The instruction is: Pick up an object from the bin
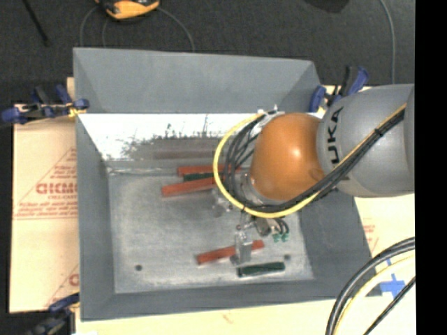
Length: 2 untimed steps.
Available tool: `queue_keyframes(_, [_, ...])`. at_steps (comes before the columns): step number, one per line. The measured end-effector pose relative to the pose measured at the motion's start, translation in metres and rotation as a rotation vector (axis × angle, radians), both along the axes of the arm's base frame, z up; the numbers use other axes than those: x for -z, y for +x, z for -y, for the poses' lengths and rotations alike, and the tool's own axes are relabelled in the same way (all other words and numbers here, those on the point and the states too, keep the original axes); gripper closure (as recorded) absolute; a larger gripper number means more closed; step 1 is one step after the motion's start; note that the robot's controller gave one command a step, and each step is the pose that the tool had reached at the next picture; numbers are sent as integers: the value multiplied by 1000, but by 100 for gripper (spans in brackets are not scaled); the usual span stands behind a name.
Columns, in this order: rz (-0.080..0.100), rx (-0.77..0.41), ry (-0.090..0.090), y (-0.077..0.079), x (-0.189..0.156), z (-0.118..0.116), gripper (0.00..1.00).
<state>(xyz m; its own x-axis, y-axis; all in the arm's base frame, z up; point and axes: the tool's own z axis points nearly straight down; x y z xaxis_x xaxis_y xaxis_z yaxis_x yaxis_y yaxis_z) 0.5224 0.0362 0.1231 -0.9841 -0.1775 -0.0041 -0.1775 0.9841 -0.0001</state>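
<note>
Gripper (244,248) perhaps touching red stick (215,257), grip unreadable; dark green stick (261,269) beside, other red sticks (185,188) behind

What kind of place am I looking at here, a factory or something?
Most likely a robotics test lab: a large grey robot arm with an orange cover reaches into a grey metal bin holding a few loose red sticks and a dark green stick.

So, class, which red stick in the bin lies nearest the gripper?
The lone red stick at the view's bottom, by the gripper; the other two lie together higher up.
</note>
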Motion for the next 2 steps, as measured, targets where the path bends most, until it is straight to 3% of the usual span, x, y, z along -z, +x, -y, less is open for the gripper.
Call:
queue_keyframes(1, [-1,107,0,-31,52,10,0])
queue_keyframes(2, [-1,-23,-1,-14,52,3,100])
